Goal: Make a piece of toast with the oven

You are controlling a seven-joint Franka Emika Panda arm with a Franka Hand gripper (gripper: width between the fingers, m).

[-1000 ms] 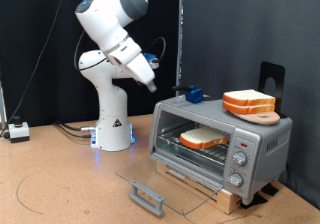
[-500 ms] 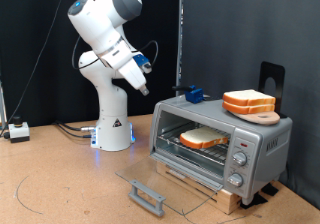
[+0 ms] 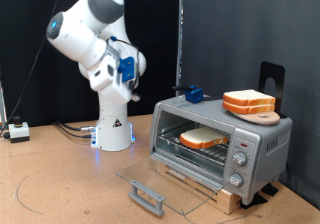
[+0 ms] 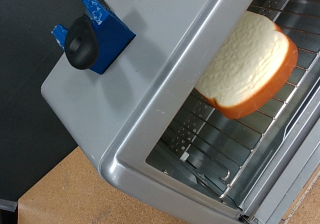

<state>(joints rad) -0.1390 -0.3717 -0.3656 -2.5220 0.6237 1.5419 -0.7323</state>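
One piece of toast lies flat on the wire rack inside the oven, glass door dropped fully open over the table. Arm has turned its wrist and moved slightly toward the exterior view's left over the last second; loading looks done, door not yet shut. Pincer not clearly visible in either view; its opening cannot be told. It holds nothing visible. Stack of slices sits on the oven's top, blue block beside.

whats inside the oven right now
One piece of toast lies on the wire rack inside the oven, whose door is open. The oven's back wall and floor are partly hidden.
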